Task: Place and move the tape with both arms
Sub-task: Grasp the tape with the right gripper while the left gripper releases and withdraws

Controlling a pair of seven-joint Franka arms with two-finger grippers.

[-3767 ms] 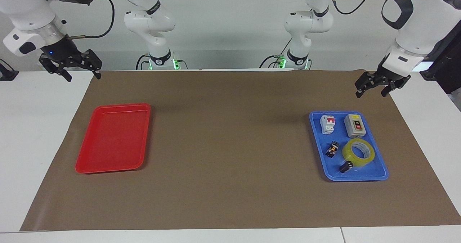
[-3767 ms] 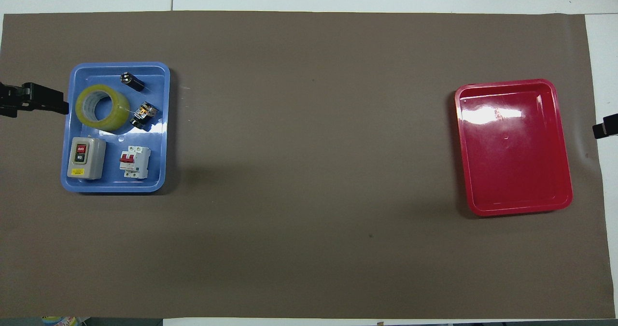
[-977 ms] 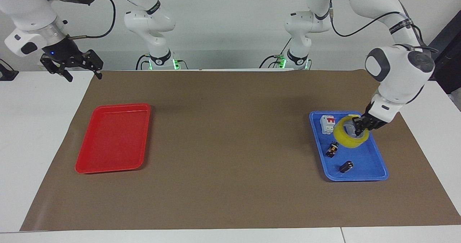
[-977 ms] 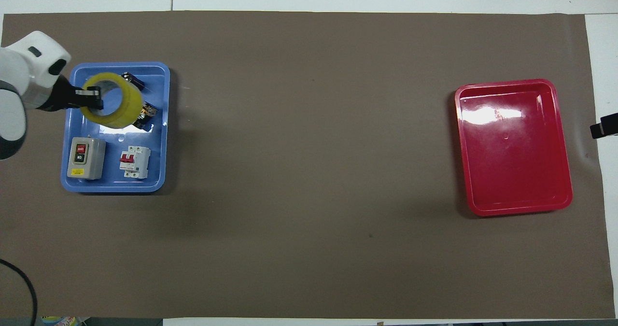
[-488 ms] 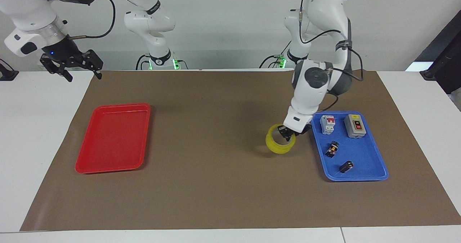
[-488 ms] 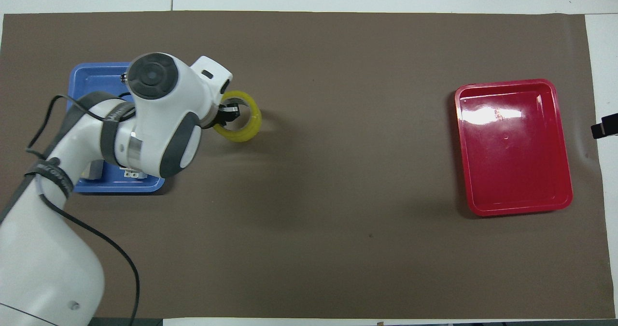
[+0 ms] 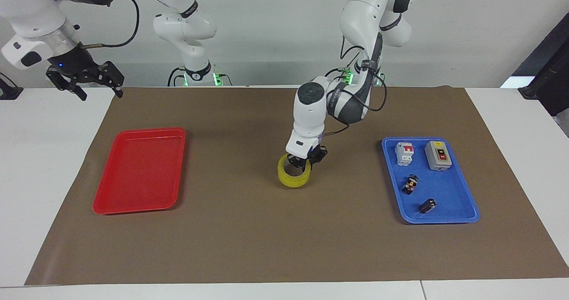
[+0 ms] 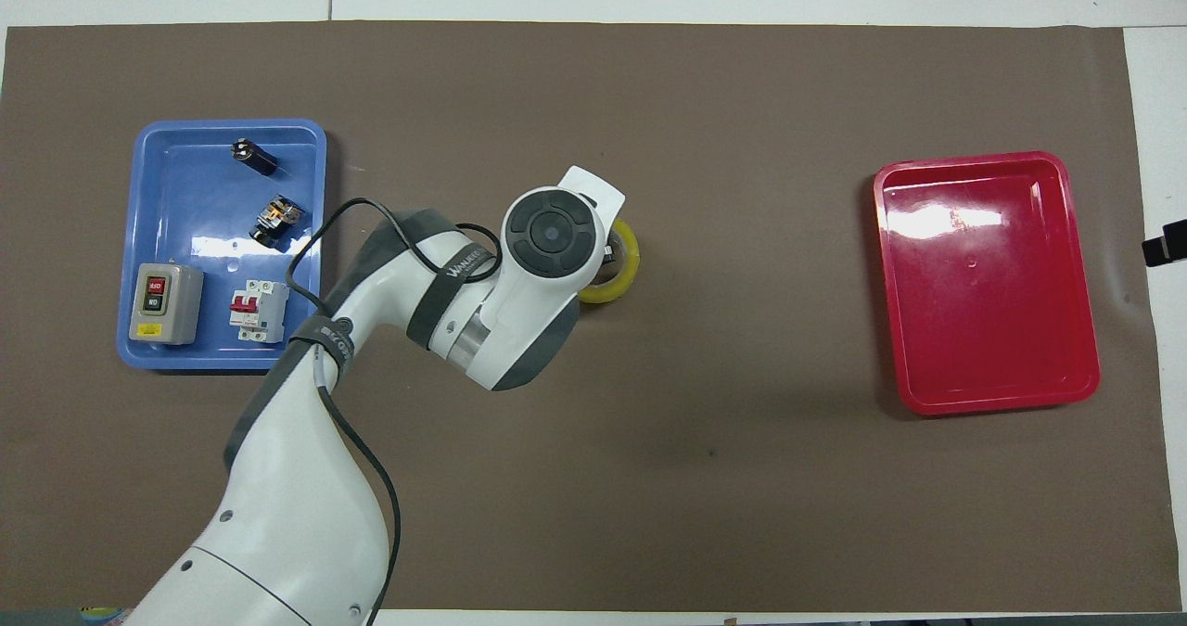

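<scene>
Facing view: the tape [image 7: 294,175] is seen at the middle of the brown mat [image 7: 249,246], between the red tray [image 7: 138,170] and the blue tray [image 7: 449,213], with the left gripper [image 7: 302,162] clamped on the part of the roll's wall nearest the robots. The roll is held close to the mat, and whether its lower rim is touching cannot be told. It is shown lying nearly flat, its hole opening upward and its axis close to vertical, so no long axis across the table is presented. The right gripper [image 7: 91,81] is pictured waiting with its fingers apart, above the table edge at the right arm's end, well apart from the tape.

Overhead view: most of the tape [image 8: 624,269] is hidden by the left arm's wrist, and only a yellow arc is left showing beside it. The left gripper itself is covered here. Only a dark tip of the right gripper [image 8: 1163,244] is caught at the frame's edge, past the red tray [image 8: 1076,394]. In the blue tray [image 8: 167,158], the grey switch box [image 8: 164,303], a breaker [image 8: 258,311] and two small dark parts are left.

The step is judged to be setting the roll down at mid-table for the right arm. It is best lowered level until the rim is seated, and released only then, so that the roll is not tipped or rolled.
</scene>
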